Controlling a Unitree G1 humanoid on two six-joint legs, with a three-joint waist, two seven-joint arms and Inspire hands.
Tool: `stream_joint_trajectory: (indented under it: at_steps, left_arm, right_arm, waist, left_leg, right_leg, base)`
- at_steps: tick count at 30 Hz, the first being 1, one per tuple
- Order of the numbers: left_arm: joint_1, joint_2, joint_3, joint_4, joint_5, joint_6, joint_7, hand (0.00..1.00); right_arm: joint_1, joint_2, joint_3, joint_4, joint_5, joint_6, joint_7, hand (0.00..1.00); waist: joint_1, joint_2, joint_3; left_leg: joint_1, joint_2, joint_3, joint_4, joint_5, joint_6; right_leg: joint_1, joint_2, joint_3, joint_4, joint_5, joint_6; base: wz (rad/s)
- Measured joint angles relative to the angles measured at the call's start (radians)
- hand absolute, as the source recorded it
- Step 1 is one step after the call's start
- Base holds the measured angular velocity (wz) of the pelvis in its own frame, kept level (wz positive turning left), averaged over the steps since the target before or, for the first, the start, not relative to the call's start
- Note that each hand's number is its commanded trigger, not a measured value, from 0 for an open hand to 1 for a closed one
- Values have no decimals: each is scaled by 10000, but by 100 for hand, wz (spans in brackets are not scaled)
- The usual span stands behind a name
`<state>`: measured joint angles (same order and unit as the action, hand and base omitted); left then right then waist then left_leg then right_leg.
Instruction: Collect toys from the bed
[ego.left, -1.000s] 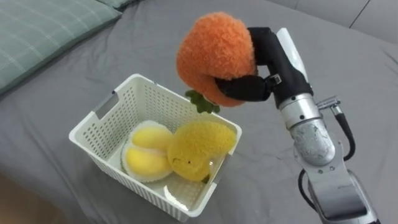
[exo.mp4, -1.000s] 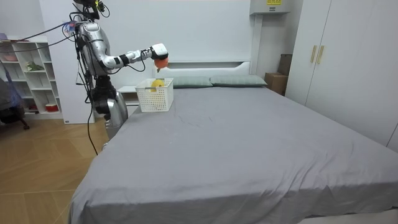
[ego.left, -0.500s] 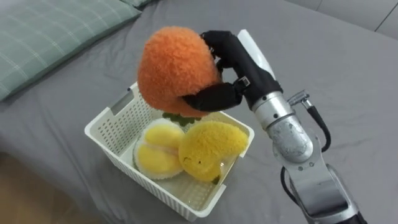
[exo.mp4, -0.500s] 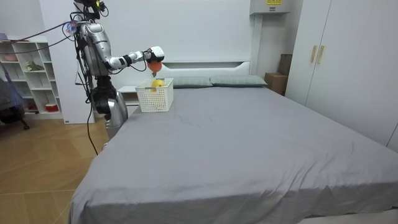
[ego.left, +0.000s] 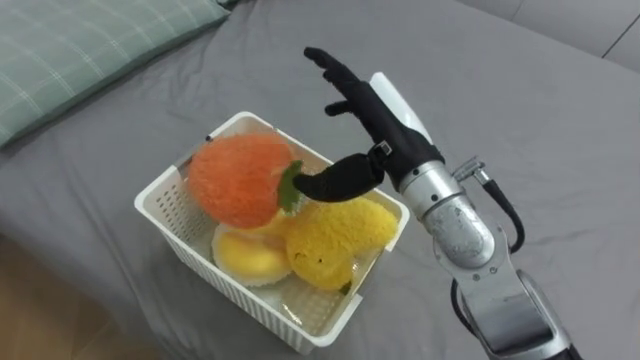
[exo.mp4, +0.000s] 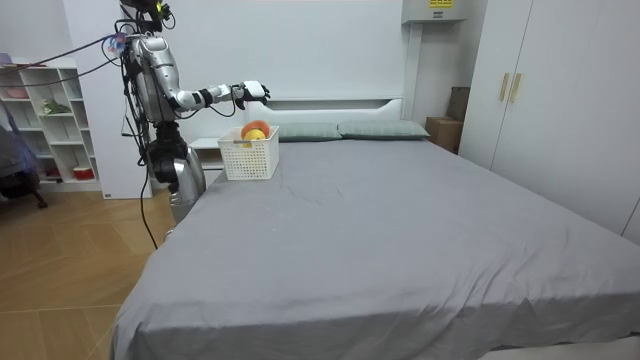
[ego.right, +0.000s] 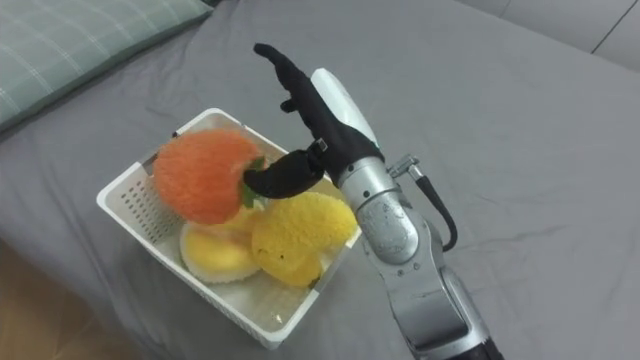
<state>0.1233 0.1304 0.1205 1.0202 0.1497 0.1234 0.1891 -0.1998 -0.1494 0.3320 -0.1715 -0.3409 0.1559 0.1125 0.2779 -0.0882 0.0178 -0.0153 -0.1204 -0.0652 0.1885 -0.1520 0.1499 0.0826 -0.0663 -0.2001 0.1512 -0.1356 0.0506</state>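
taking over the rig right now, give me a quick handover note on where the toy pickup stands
Right hand: open, fingers spread, holding nothing, above the far side of the white basket, with its thumb near the orange toy's green leaf.
Toys: the orange plush toy lies in the basket on top of the pale yellow toy, next to the yellow plush toy.
The basket stands on the grey bed near the green pillow, and the robot stands at that corner of the bed.
Done: three toys are in the basket.
Left: probably lift the hand clear, then check the bed for any more toys.
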Motion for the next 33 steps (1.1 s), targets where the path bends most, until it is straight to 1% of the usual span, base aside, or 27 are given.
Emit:
stream_joint_trajectory:
  at_steps: [10,14,17,18,21,23,26,28,29,30,33]
  left_arm:
    - [-10,21,5,-1,13,-2,-250,0]
    - [10,23,58,-6,205,-2,-262,0]
    - [-5,15,267,-5,204,-13,-222,0]
    - [-5,18,344,-5,205,-22,-177,0]
    - [21,22,387,-11,198,-28,2,0]
    - [88,24,443,-12,200,-27,72,0]
    - [147,12,480,-12,157,-35,278,0]
    - [239,19,750,-14,-113,-98,453,0]
    - [253,20,787,-14,-108,-99,480,0]
    - [279,22,830,-22,-84,-114,483,0]
    - [373,16,907,-20,-84,-215,481,0]
  right_arm:
    - [211,-16,-1,0,-18,-1,112,0]
    - [248,-14,-1,0,-134,-2,112,0]
    - [247,-44,-33,-1,-120,-11,110,0]
    - [247,-63,-49,-1,-84,-22,104,0]
    - [250,-170,-117,-1,27,-29,-25,0]
    - [262,-213,-209,-1,95,-41,-147,0]
    - [497,-240,-714,0,473,-131,-534,0]
    - [724,-347,-1117,0,963,-152,-799,0]
    - [779,-416,-1244,0,1112,-171,-835,0]
    - [874,-486,-1564,16,1399,-219,-889,0]
    - [1101,-481,-2252,15,1906,-357,-1185,0]
  waist:
    - [-7,-3,-8]
    - [1,8,-9]
    - [-30,16,-19]
    - [-46,-11,-39]
    - [-132,-17,-51]
    - [-266,-15,-53]
    - [-360,9,-43]
    - [-567,-9,-65]
    - [-624,-9,-65]
    - [-786,-2,-61]
    - [-1100,57,-72]
  left_leg:
    - [-21,-2,-6,19,0,1]
    - [-32,-2,-6,19,0,1]
    - [-43,-2,-6,20,1,1]
    - [-43,-2,-3,19,3,2]
    - [-2,-2,12,15,9,8]
    - [69,-1,22,2,9,8]
    - [199,1,70,-1,9,8]
    - [224,3,63,25,8,8]
    - [223,2,63,37,7,9]
    - [197,0,61,87,4,12]
    - [202,0,74,77,-2,17]
  right_leg:
    - [-7,4,24,3,-1,0]
    - [-19,2,25,3,0,0]
    - [-40,3,31,3,-1,0]
    - [-39,-12,25,-4,-1,0]
    - [14,-28,-22,-11,-1,1]
    - [71,-11,24,-11,-3,3]
    - [186,-12,68,-14,-4,4]
    - [219,-15,87,5,-4,3]
    - [223,-12,90,9,-4,3]
    - [222,-13,75,11,-1,3]
    - [205,-6,118,24,9,11]
  base:
    - [0]
    - [0]
    - [0]
    - [0]
    - [0]
    - [-2]
    - [-3]
    - [0]
    - [3]
    - [0]
    - [-1]
